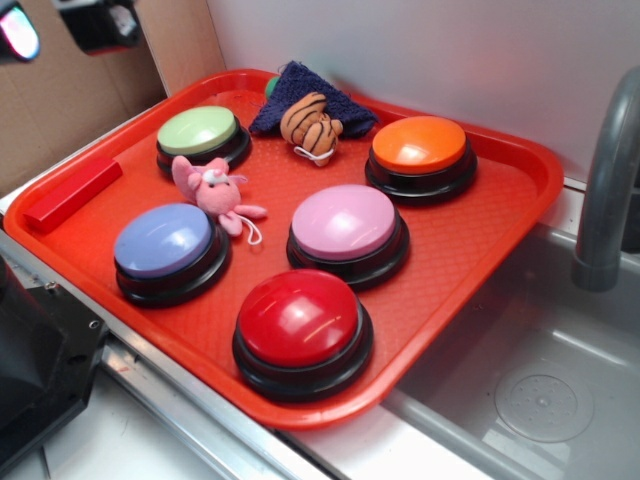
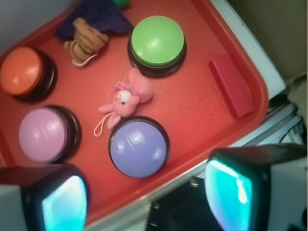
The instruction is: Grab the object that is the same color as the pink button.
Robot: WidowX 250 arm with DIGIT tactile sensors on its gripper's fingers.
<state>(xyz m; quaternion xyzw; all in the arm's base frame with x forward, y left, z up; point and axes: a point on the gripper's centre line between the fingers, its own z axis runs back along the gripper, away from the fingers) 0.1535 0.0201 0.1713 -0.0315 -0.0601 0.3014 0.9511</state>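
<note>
Pink bunny (image 1: 213,190) lying flat — ears toward green button (image 1: 200,132), legs toward pink button (image 1: 345,223), claw (image 2: 144,197) wide, empty

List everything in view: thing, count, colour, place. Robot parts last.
tray: 1, red-orange, on the counter beside the sink
pink button: 1, pale pink, tray centre
red button: 1, red, front edge
lavender button: 1, lavender-blue, left
green button: 1, light green, back left
orange button: 1, orange, back right
bunny: 1, pink, between the green and lavender buttons
tiger: 1, orange striped, on the cloth
cloth: 1, dark blue, back edge
block: 1, red, left rim
faucet: 1, grey, right
sink: 1, grey, right front
end effector: 1, black, open, above the tray's edge
</note>
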